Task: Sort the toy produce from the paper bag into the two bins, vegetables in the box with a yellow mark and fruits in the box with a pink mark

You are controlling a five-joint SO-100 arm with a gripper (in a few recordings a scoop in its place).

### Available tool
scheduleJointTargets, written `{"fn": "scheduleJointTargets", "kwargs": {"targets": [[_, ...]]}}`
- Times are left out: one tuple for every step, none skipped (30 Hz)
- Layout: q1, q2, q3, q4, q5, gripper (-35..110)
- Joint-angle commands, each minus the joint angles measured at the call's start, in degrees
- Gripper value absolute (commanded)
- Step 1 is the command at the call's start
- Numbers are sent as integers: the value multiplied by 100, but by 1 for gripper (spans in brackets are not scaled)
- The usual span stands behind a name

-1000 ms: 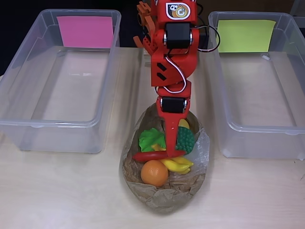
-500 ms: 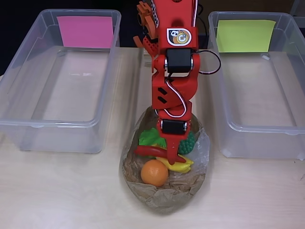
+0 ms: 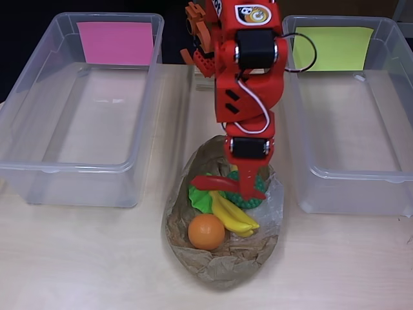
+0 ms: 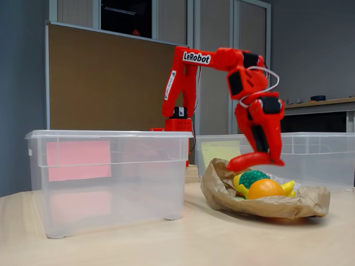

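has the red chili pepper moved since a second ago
Yes. In the overhead view the red chili pepper, gripped by the tool, has shifted up the picture, away from the orange and toward the paper bag's far rim.

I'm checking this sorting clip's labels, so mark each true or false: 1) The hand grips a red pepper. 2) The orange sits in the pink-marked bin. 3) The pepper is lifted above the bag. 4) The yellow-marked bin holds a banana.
1) True: the hand is shut on the red pepper.
2) False: the orange lies in the paper bag.
3) True: the fixed view shows it clear of the bag.
4) False: the banana is in the bag.
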Motion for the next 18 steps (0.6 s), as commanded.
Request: {"fn": "scheduleJointTargets", "kwargs": {"targets": [[-343,519,-1002,782,-35,0],[-475,642,-1195,923,35,0],[-633,809,-1345,1055,141,0],[-809,984,-1468,1204,281,0],[-993,1143,-1591,1354,439,0],[-1213,1266,-1714,1503,633,0],[-1441,1389,-1819,1635,861,0],[-1688,1529,-1872,1714,1107,0],[-1942,1644,-1907,1784,1389,0],[-2215,1749,-1934,1881,1731,0],[-2487,1846,-1907,2004,2188,0],[-2777,1969,-1793,2092,2725,0],[-3085,2074,-1626,2136,3296,0],[-3375,2162,-1441,2162,3876,0],[-3674,2232,-1230,2153,4518,0],[-3955,2276,-1055,2162,5177,0],[-4219,2303,-932,2162,5783,0],[-4456,2303,-826,2171,6372,0]]}}
